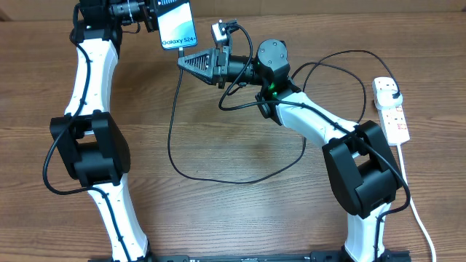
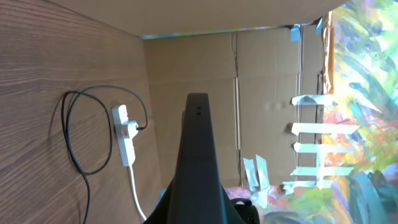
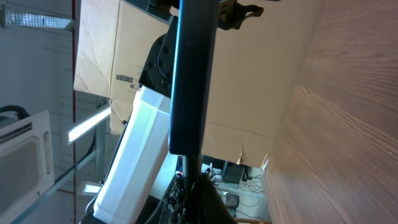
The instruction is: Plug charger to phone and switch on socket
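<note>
The phone (image 1: 178, 25), cyan screen up with "Galaxy S24+" on it, hangs above the table's far left, and my left gripper (image 1: 156, 17) is shut on its far end. In the left wrist view the phone (image 2: 198, 155) shows as a dark edge. My right gripper (image 1: 183, 60) is shut on the charger's connector tip (image 3: 191, 165), right at the phone's (image 3: 193, 74) near end; whether the tip is in the port I cannot tell. The charger's black cable (image 1: 218, 178) loops across the table to a black plug (image 1: 393, 95) in the white socket (image 1: 392, 110) at the right.
The socket's white cord (image 1: 415, 207) runs toward the front right edge. Both arm bases stand near the front edge. The socket (image 2: 126, 134) and a cable loop (image 2: 78, 137) also show in the left wrist view, and cardboard walls the far side.
</note>
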Controlling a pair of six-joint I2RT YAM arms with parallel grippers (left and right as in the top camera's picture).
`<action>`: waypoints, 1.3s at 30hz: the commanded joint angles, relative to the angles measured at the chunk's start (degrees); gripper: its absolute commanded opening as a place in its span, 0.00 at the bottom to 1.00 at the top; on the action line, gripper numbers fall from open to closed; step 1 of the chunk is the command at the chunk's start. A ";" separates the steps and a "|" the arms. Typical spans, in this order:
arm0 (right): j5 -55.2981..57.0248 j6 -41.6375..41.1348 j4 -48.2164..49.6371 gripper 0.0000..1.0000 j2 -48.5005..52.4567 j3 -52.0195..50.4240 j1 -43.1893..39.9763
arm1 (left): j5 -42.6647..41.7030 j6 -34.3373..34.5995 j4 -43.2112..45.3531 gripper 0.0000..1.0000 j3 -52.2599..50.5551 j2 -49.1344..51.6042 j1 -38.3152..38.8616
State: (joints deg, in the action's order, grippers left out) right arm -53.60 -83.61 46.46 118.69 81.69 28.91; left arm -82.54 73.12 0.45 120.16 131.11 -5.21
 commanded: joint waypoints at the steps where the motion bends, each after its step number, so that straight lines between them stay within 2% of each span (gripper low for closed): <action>1: 2.10 -1.77 0.39 0.04 0.26 0.92 -0.11 | -3.08 -1.40 0.33 0.04 1.18 -0.39 0.48; 16: 2.86 -3.39 0.39 0.04 0.26 0.92 -0.11 | -4.17 -0.85 1.81 0.04 1.18 -0.39 0.74; 21: 3.08 -3.41 0.39 0.04 0.26 0.92 -0.11 | -4.46 1.36 2.32 0.04 1.18 -0.39 0.74; 32: 3.63 -3.63 2.36 0.04 0.26 0.92 -0.11 | -6.29 9.46 13.68 0.04 1.20 -0.39 0.74; 39: 3.63 -3.39 2.91 0.04 0.26 0.92 -0.11 | -6.88 10.73 13.79 0.04 1.18 -0.39 0.81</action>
State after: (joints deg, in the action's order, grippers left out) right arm -53.32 -86.94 49.04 118.69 81.69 29.15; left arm -85.36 81.08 13.78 120.16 131.17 -5.21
